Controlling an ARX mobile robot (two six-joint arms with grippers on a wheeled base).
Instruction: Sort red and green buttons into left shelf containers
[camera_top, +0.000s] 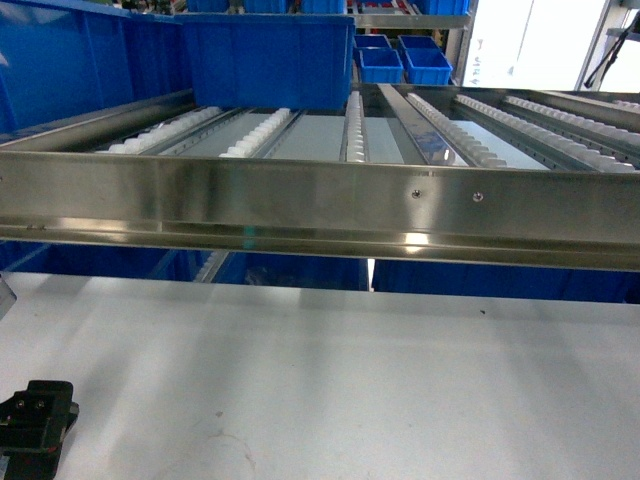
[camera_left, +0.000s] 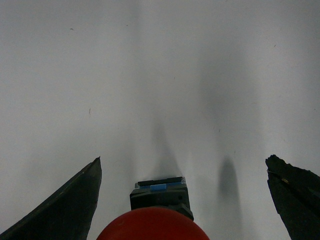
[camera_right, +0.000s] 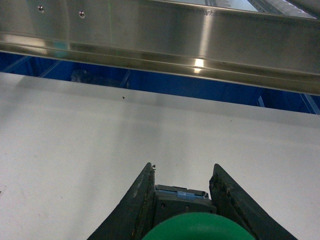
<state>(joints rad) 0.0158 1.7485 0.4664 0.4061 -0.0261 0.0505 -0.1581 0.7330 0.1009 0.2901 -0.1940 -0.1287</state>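
Observation:
In the left wrist view a red button (camera_left: 152, 226) with a dark body (camera_left: 160, 194) stands on the white table between the fingers of my left gripper (camera_left: 184, 160). The gripper is open wide and neither finger touches the button. My right gripper (camera_right: 182, 167) is shut on a green button (camera_right: 197, 227), its fingers (camera_right: 142, 200) pressed against the button's dark body (camera_right: 180, 199) just above the table. Large blue containers (camera_top: 270, 60) stand at the back left of the head view. Neither button shows in the head view.
A steel roller-conveyor frame (camera_top: 320, 200) with white rollers (camera_top: 260, 130) spans the table's far edge, also seen from the right wrist (camera_right: 165, 40). Blue bins (camera_top: 300, 272) sit below it. Small blue trays (camera_top: 400, 62) are far behind. A black arm part (camera_top: 35, 418) is at the lower left.

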